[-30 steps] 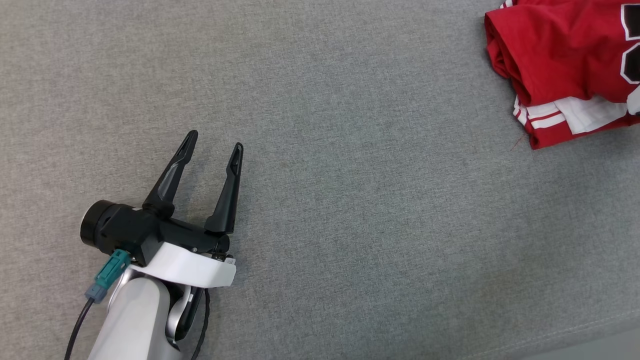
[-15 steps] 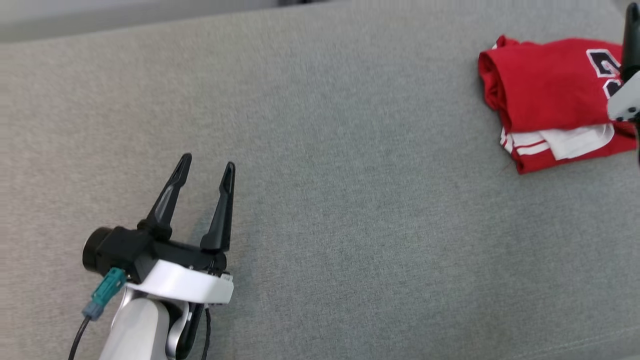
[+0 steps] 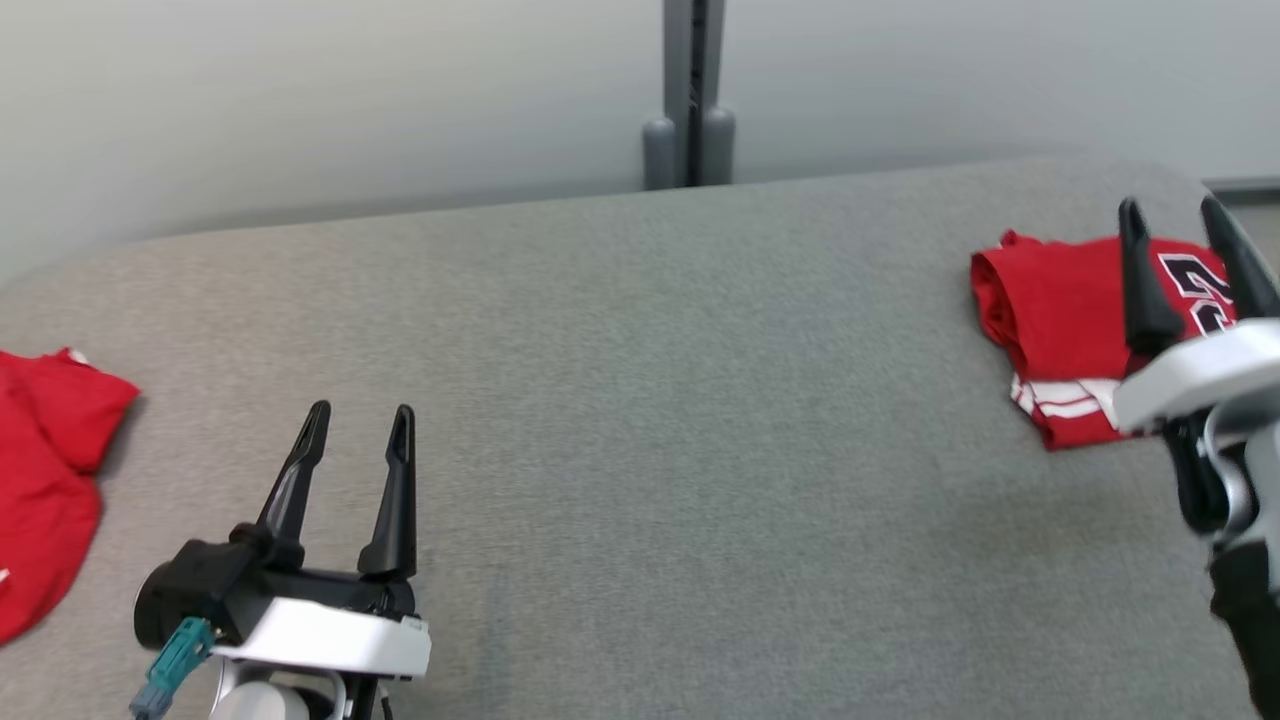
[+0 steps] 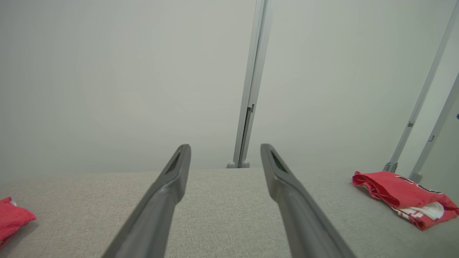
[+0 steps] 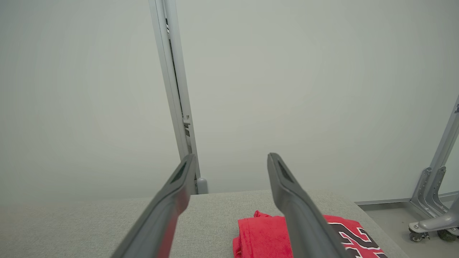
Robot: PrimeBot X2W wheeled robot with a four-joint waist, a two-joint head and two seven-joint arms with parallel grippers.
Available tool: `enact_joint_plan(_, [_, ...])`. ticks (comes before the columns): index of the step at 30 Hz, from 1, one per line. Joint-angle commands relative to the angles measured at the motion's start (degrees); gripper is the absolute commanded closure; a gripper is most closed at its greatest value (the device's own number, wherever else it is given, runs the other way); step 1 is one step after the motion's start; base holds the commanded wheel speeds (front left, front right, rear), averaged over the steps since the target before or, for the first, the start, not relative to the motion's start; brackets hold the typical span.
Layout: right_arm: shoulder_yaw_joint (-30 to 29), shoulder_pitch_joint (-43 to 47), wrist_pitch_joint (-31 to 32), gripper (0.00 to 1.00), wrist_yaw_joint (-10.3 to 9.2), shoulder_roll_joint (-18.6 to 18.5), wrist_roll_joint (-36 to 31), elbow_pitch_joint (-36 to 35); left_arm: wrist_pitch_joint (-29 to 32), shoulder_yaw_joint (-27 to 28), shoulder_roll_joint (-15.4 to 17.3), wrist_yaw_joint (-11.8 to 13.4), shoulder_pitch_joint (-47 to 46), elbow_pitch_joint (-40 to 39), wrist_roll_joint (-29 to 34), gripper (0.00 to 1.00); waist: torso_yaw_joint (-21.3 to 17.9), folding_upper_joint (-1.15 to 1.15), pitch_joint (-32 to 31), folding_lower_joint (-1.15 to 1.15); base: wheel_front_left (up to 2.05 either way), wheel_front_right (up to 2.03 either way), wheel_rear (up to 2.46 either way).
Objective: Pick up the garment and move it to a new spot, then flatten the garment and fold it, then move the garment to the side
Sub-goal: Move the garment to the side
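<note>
A folded red garment (image 3: 1050,320) with white trim and a black-and-white number lies near the table's far right corner; it also shows as the garment (image 4: 401,191) and the garment (image 5: 258,236) in the wrist views. My right gripper (image 3: 1172,210) hangs open just in front of it, fingers pointing past it and holding nothing; the same right gripper (image 5: 231,159) looks over the cloth toward the wall. My left gripper (image 3: 360,415) stands open and empty over bare table at the lower left, seen as the left gripper (image 4: 225,148) in its own view.
A second red garment (image 3: 40,470) lies loosely at the table's left edge, also seen as a red garment (image 4: 14,218). The grey fabric table (image 3: 650,400) ends at a pale wall with a grey post (image 3: 690,100). Metal frame legs (image 5: 430,200) stand on the floor at right.
The head camera has tilted up, bringing the table's far edge, the wall and the left red garment into view. My right gripper has come into view in front of the folded garment.
</note>
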Motion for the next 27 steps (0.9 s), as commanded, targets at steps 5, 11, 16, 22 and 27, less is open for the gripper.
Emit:
enact_joint_plan(5, [-1.8, 11.0, -0.3, 0.0, 0.01, 1.1, 1.0, -8.9, 0.0, 1.5, 0.1, 0.7, 3.0, -0.7, -0.6, 0.0, 4.3, 0.0, -4.0, 0.0, 0.0, 0.0, 0.0])
enact_joint_plan(11, [-2.8, 21.8, 0.1, 0.0, 0.01, 3.4, -0.4, -17.0, 0.0, 3.3, 0.1, 0.8, 4.6, -1.1, -0.5, 0.0, 6.1, 0.0, -4.9, 0.0, 0.0, 0.0, 0.0])
enact_joint_plan(16, [-4.2, 26.8, 0.0, 0.0, 0.01, 5.6, -2.8, -20.5, 0.0, 3.9, 0.0, 0.8, 6.0, -1.2, -0.1, 0.0, 6.7, 0.0, -5.2, 0.0, 0.0, 0.0, 0.0])
enact_joint_plan(22, [-5.8, 29.0, -0.1, 0.0, 0.01, 7.6, -6.0, -22.5, 0.0, 3.4, 0.0, 1.7, 7.6, -0.6, -1.0, 0.0, 6.6, 0.0, -5.2, 0.0, 0.0, 0.0, 0.0])
enact_joint_plan(27, [-6.9, 29.6, -0.2, 0.0, 0.01, 9.0, -8.7, -23.7, 0.0, 3.0, 0.0, 2.3, 8.0, 0.4, -1.3, 0.0, 6.7, 0.0, -5.1, 0.0, 0.0, 0.0, 0.0])
